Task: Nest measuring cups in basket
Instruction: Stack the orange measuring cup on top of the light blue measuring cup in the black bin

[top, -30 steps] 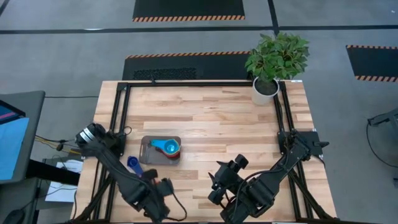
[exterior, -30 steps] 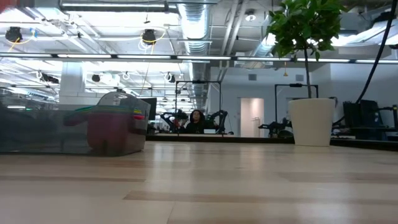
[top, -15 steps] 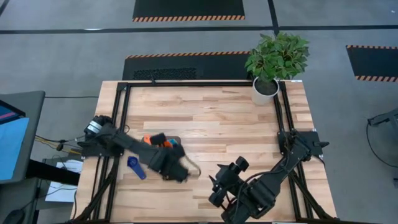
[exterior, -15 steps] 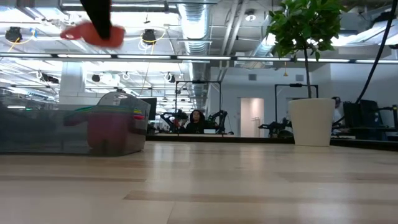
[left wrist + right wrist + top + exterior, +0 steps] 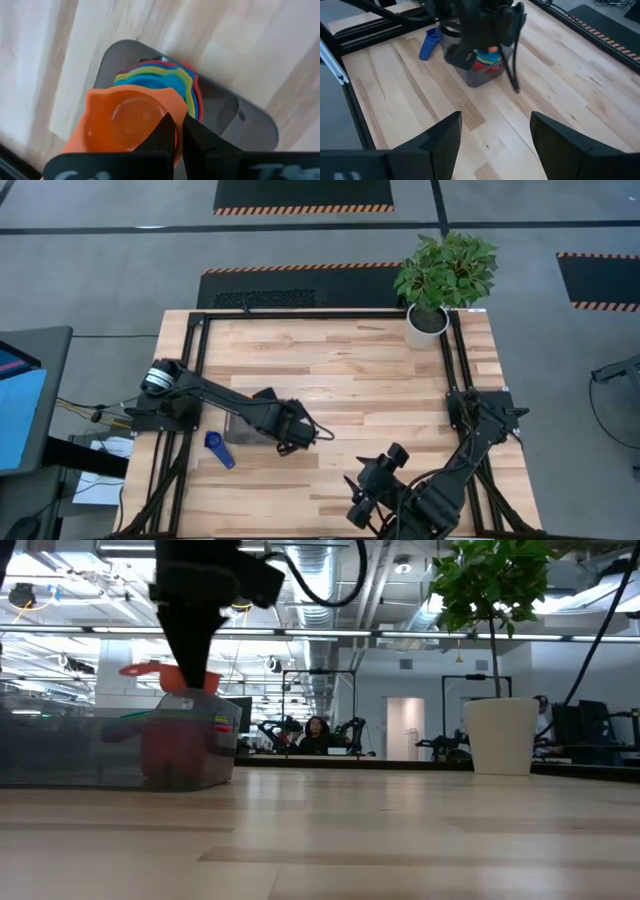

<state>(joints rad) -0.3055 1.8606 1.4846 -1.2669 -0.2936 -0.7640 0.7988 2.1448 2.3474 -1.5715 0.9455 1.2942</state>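
Holding the orange cup by its rim with its fingers closed, the left gripper hangs directly over the basket, aligning it with the nested cups. Dark blue cup lies on the butcher-block tabletop beside the basket. Right gripper waits near the front edge, fingers spread, empty. Beyond: potted plant, industrial room.

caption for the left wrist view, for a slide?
Left gripper holds the orange cup by its rim above the nested cups in the basket.
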